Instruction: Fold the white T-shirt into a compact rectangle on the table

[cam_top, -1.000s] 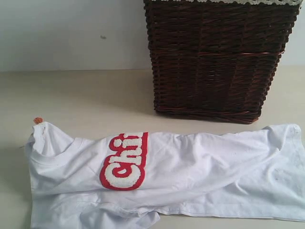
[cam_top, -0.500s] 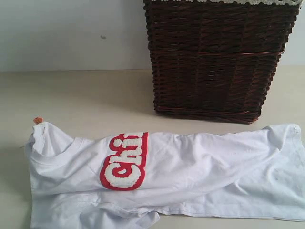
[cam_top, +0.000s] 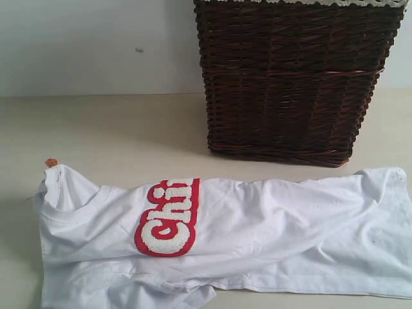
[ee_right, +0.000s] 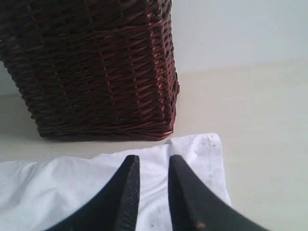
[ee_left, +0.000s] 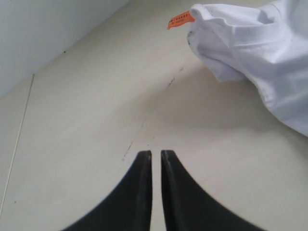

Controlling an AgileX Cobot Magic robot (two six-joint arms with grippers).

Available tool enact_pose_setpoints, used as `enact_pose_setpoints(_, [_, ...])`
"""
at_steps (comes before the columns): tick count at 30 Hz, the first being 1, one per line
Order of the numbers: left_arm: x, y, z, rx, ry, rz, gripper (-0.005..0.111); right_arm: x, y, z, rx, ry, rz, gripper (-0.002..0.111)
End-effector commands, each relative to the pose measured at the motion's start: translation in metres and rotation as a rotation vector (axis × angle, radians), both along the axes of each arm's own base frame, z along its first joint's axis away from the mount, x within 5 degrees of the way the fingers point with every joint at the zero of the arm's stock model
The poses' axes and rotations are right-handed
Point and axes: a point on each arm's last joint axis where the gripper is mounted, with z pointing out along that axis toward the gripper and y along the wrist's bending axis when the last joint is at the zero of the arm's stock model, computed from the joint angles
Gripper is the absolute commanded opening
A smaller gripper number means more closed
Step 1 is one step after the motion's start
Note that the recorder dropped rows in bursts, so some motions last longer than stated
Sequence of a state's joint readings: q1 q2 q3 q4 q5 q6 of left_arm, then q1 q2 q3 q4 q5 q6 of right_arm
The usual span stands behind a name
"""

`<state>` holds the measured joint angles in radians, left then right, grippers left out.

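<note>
Lying on table: white T-shirt, soft, creased, along front edge
Wicker basket: dark woven box, back right
Left gripper: we see it closed, empty
Right gripper: jaws slightly apart, over shirt

Rumpled white T-shirt sideways on the table, dark wicker basket just behind.

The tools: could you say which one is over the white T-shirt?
The right tool, over the white T-shirt by the basket; the left tool overlies bare table.
</note>
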<state>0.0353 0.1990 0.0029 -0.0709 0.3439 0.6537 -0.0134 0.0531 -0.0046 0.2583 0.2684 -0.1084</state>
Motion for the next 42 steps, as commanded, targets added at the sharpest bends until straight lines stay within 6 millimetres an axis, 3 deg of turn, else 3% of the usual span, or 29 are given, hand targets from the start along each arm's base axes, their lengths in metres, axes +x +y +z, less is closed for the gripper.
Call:
enact_pose_setpoints(1, [0.000,0.000,0.001,-0.015,-0.008,0.005,0.009,0.000,0.000,-0.001,-0.007,-0.004,-0.001,0.021])
enact_pose_setpoints(21, [0.002,-0.001,0.004,-0.038,-0.045,0.012,0.009,0.000,0.000,-0.001,0.004,-0.005,-0.001,0.021])
enact_pose_setpoints(25, [0.006,-0.002,0.017,-0.250,-0.194,0.070,0.009,0.000,0.000,-0.001,0.004,-0.005,-0.001,0.021])
enact_pose_setpoints(31, [0.009,0.009,0.056,-0.199,-0.578,0.132,0.009,0.000,0.000,-0.001,0.004,-0.005,-0.001,0.021])
enact_pose_setpoints(33, [0.014,0.006,0.065,-0.178,-0.505,0.101,0.009,0.000,0.000,-0.001,0.004,-0.005,-0.001,0.021])
enact_pose_setpoints(35, [0.024,0.002,0.070,-0.181,-0.317,0.070,0.009,0.000,0.000,-0.001,0.004,-0.005,-0.001,0.021])
enact_pose_setpoints(42, [0.088,-0.011,0.081,-0.358,0.275,0.040,0.009,0.000,0.000,-0.001,0.004,-0.005,-0.001,0.021])
